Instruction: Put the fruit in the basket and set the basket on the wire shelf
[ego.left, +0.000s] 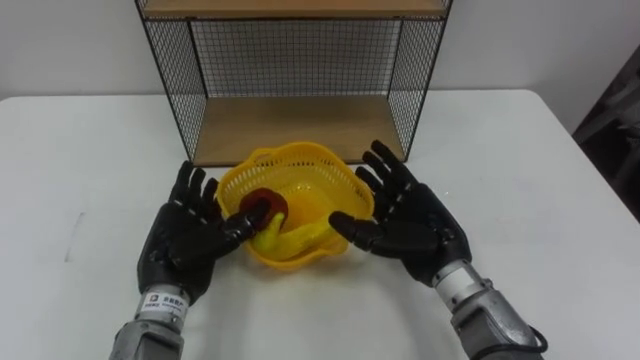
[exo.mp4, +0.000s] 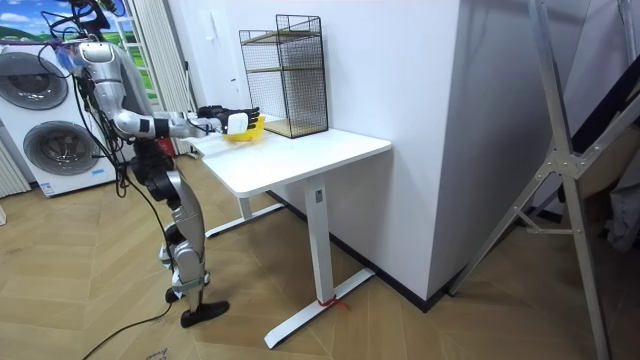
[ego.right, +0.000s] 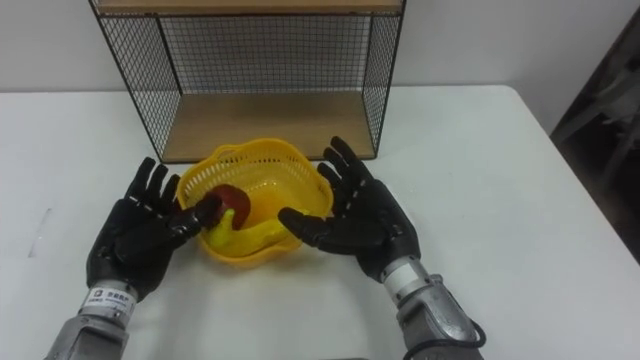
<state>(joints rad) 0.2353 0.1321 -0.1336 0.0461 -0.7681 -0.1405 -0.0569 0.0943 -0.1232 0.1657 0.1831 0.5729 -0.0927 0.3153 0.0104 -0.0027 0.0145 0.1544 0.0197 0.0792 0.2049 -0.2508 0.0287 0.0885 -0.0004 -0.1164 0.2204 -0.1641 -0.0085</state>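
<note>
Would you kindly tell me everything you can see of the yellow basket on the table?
The basket is yellow, seemingly plastic, with a lattice wall and wavy rim. It sits upright on the white table, just before the wire shelf, holding a red fruit and a banana. The left robot hand and right robot hand flank it with open, spread fingers, thumbs reaching in over its rim.

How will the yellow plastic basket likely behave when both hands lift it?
The yellow openwork plastic basket probably flexes: its walls look thin. Likely light, so the red fruit and yellow banana inside may tilt it. The left hand and right hand beside it are open, so it could slip.
</note>
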